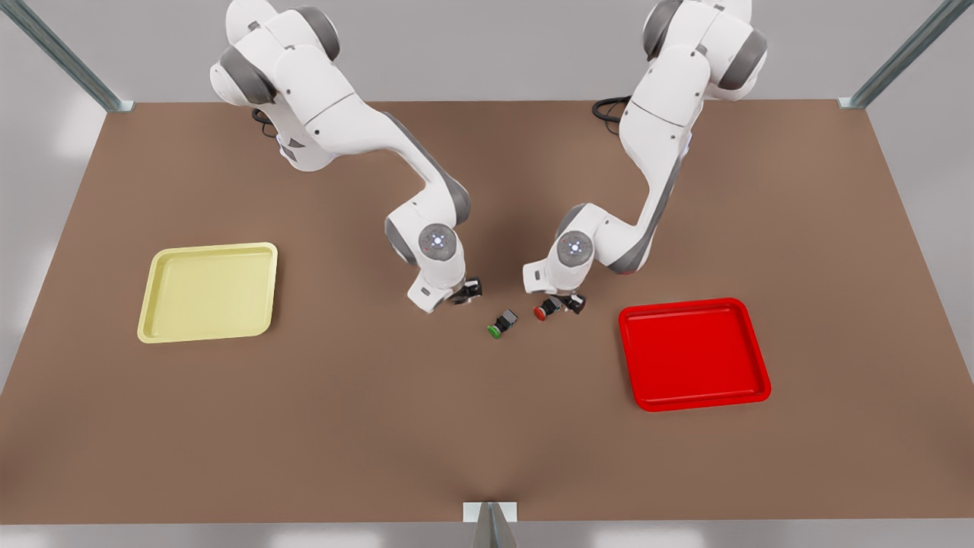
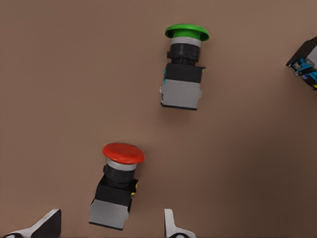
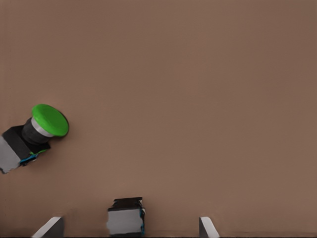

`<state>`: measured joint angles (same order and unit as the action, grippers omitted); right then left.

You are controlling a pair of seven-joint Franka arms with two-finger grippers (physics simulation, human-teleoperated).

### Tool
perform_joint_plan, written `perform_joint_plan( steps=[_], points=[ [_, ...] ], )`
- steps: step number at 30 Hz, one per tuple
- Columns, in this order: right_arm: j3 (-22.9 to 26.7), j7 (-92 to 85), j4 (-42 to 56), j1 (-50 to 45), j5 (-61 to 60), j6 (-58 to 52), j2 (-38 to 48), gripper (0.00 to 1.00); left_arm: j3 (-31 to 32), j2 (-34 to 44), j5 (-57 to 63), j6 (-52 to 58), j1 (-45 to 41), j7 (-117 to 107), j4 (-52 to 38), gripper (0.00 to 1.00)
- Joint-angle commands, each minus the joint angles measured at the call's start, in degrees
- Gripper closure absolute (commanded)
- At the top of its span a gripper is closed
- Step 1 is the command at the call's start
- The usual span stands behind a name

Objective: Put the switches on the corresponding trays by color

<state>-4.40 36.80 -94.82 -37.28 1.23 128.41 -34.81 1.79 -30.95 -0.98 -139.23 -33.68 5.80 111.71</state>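
Observation:
The red-capped switch (image 1: 544, 310) lies on its side on the table. My left gripper (image 1: 561, 304), on the front view's right arm, is low over it and open; in the left wrist view the switch's grey body (image 2: 112, 203) sits between the fingertips (image 2: 47, 224). My right gripper (image 1: 465, 291), on the front view's left arm, is also open and low, and straddles a black-and-grey switch body (image 3: 125, 216) whose cap is out of frame. The pale yellow tray (image 1: 207, 293) is at the front view's left. The red tray (image 1: 692, 354) is at the right.
A green-capped switch (image 1: 501, 325) lies on its side between the two grippers, slightly nearer the front edge, and also appears in the left wrist view (image 2: 184, 69) and the right wrist view (image 3: 34, 134). Bare brown table (image 1: 487, 426) surrounds both trays.

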Motion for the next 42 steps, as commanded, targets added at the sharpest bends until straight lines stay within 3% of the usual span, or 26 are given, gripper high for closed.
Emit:
perform_joint_plan(
  steps=[1,6,10,12,14,18,21,28,35,38,39,42],
  points=[
    [-0.3,0.5,0.0,0.0,0.0,0.0,0.0,0.00,0.0,-0.3,0.2,-0.2,0.0,0.0,0.0,0.00],
    [-0.7,0.1,-2.6,0.0,0.0,-0.3,-0.3,0.00,0.0,-1.5,0.2,-0.6,-0.2,0.2,0.0,0.00],
    [-1.7,0.7,-2.8,-0.1,0.0,5.9,-3.8,0.00,-0.3,-2.9,0.2,-0.9,-0.2,0.4,-0.1,0.00],
    [-1.8,1.3,-2.9,-0.1,0.0,7.8,-5.3,0.00,-0.4,-3.0,0.2,-1.0,-0.2,0.4,-0.1,0.11],
    [-1.8,1.2,-2.8,-0.4,0.0,7.6,-5.7,0.00,-0.6,-3.0,0.2,-1.0,-0.2,0.5,-0.2,0.30],
    [-1.8,1.2,-2.5,-0.3,0.0,6.7,-5.6,0.00,-0.6,-3.1,0.2,-1.0,0.0,1.0,-0.3,0.38],
    [-1.8,2.9,0.0,-0.2,0.0,0.1,-5.6,0.00,-0.6,-3.1,0.2,-1.1,0.1,1.2,-0.3,0.40],
    [-1.8,2.0,-0.6,-0.5,1.2,7.5,-7.9,0.00,-0.8,-3.0,0.2,-1.3,0.2,1.8,-0.3,0.46],
    [-1.9,2.1,-1.9,-0.5,1.1,6.5,-7.6,0.00,-1.2,-3.1,0.3,-1.4,0.3,2.3,-0.3,0.49],
    [-2.2,2.0,-1.8,-0.5,1.1,7.1,-7.7,0.03,-1.2,-3.2,0.2,-1.4,0.4,2.3,-0.3,0.50],
    [-2.2,2.0,-1.7,-0.5,1.1,6.9,-7.7,0.13,-1.2,-3.2,0.3,-1.4,0.4,2.3,-0.4,0.50],
    [-2.3,2.0,-1.6,-0.4,1.1,6.6,-7.7,0.23,-1.3,-2.9,0.3,-0.8,0.4,2.6,-0.7,0.50]
  ],
)
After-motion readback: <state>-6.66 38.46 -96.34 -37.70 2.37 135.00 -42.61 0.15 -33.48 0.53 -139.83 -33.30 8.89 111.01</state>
